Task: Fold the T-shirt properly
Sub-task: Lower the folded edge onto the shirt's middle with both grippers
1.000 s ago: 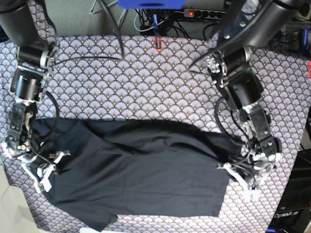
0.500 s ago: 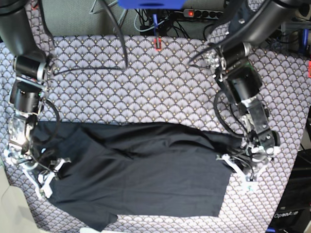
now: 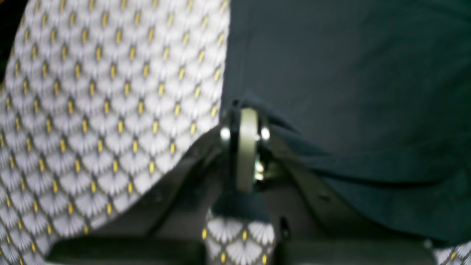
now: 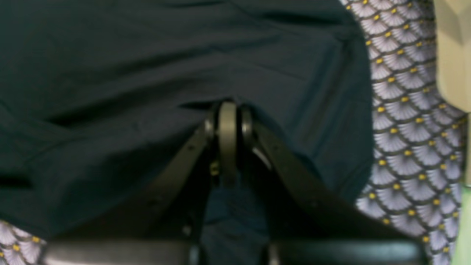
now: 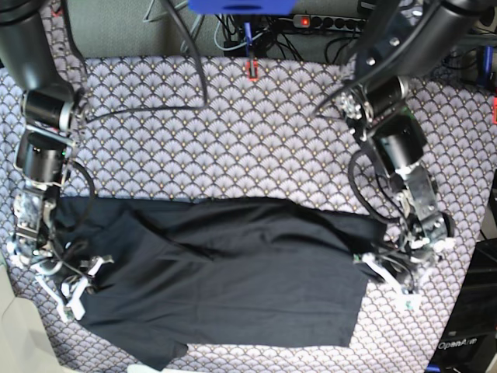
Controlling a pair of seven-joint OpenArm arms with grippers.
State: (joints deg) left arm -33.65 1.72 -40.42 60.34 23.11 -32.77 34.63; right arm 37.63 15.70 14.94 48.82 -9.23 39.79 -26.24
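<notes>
The plain dark charcoal-black short-sleeved T-shirt (image 5: 225, 280) lies spread across the near half of your table, long side running left to right in the base view, on the grey fan-patterned tablecloth with small yellow dots (image 5: 233, 132). Your right gripper (image 5: 74, 291), on the base view's left, is down at the shirt's left end, and in its wrist view the jaws are pressed together with dark cloth bunched at the tips, so it is pinching the T-shirt (image 4: 147, 73). Your left gripper (image 5: 388, 276), on the base view's right, sits at the shirt's right edge; its wrist view shows the jaws closed tight right at the border between the fabric (image 3: 349, 92) and the patterned cloth (image 3: 110, 110), pinching the T-shirt's hem there.

Look at the edges: the far edge runs fairly straight from one gripper towards the other, with a few soft creases behind it. The near edge slants, and a corner hangs lowest at the base view's bottom left, close to the table's front rim. You have wide open tablecloth beyond the far edge. On the near side only a thin strip of pattern shows. A pale beige object (image 4: 450, 51) stands just off the shirt's end beside the right gripper.
</notes>
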